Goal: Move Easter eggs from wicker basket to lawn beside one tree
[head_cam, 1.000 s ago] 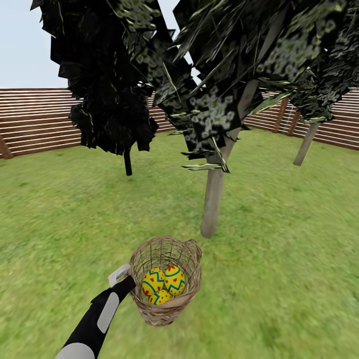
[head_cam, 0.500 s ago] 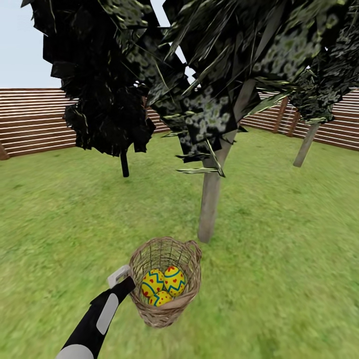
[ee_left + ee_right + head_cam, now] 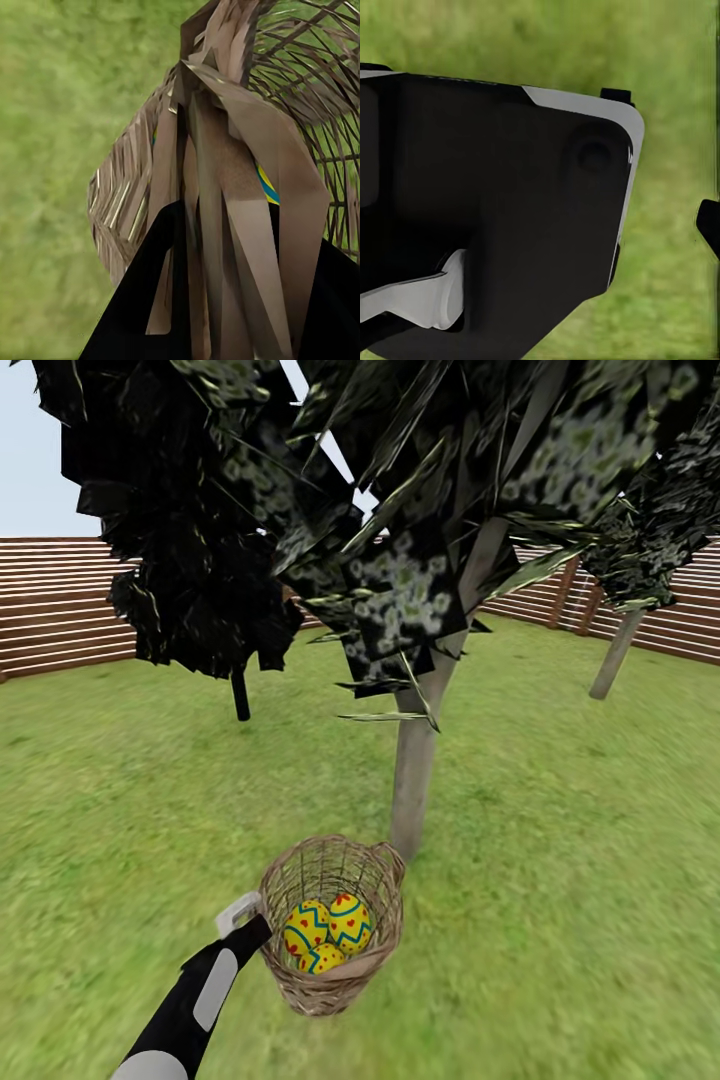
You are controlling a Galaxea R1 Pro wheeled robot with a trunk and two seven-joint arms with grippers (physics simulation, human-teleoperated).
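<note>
The wicker basket (image 3: 385,865) hangs above the lawn (image 3: 570,860), held at its rim by my left gripper (image 3: 260,932), which is shut on it. Three yellow Easter eggs lie inside: one on the left (image 3: 306,924), one on the right (image 3: 351,920), one in front (image 3: 322,958). Just behind the basket rises the pale trunk of a tree (image 3: 413,780). In the left wrist view, black fingers (image 3: 139,300) clamp the braided basket rim (image 3: 225,187). The right wrist view shows a dark body part (image 3: 495,217) over grass, and whether the right gripper is open or shut cannot be told.
A dark tree with a thin black trunk (image 3: 240,698) stands back left. Another pale-trunked tree (image 3: 612,655) stands far right. A brown slatted fence (image 3: 60,605) rings the garden. Low foliage (image 3: 400,600) hangs over the near trunk. Open grass spreads to both sides.
The view has advanced toward the near tree, so its trunk now stands right behind the basket. The basket, eggs and left arm keep their place in the picture.
</note>
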